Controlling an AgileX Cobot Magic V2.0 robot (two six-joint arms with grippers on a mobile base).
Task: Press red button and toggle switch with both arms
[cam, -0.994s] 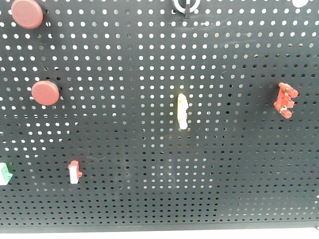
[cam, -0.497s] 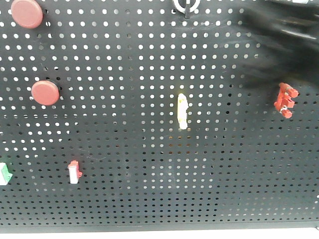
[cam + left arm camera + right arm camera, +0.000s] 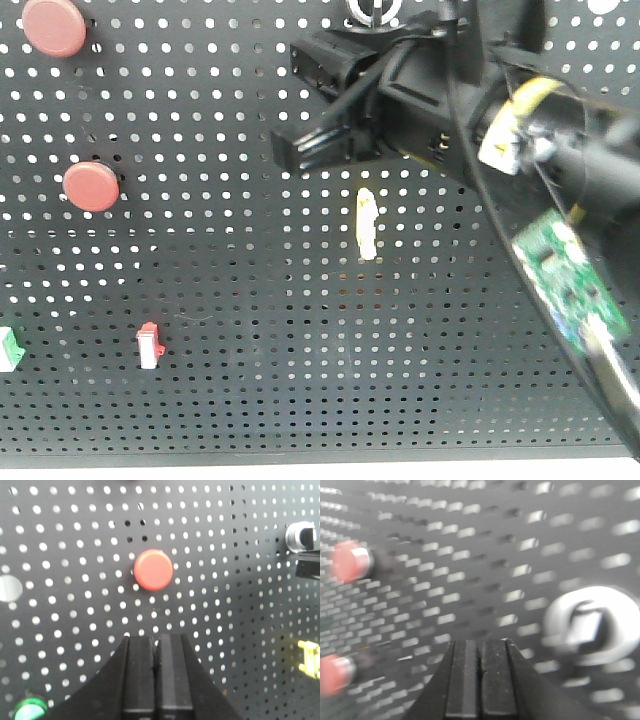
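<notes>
In the front view, the right arm (image 3: 520, 130) reaches in from the right across the black pegboard (image 3: 250, 350). The right hand (image 3: 287, 150) has its fingers pressed together, and its tip points left, below and left of the toggle switch (image 3: 375, 10) at the top edge. The arm partly covers the switch. An upper red button (image 3: 55, 27) and a lower red button (image 3: 91, 186) sit well apart from this hand on the far left.

In the left wrist view, the left hand (image 3: 157, 642) is also closed on nothing. A red button (image 3: 153, 569) lies straight above its tip, with a clear gap between them. The toggle switch (image 3: 300, 536) shows at the right edge.

The right wrist view is blurred. The right hand (image 3: 480, 645) is closed, and the toggle switch (image 3: 590, 625) lies just to its right, seemingly not touching.
</notes>
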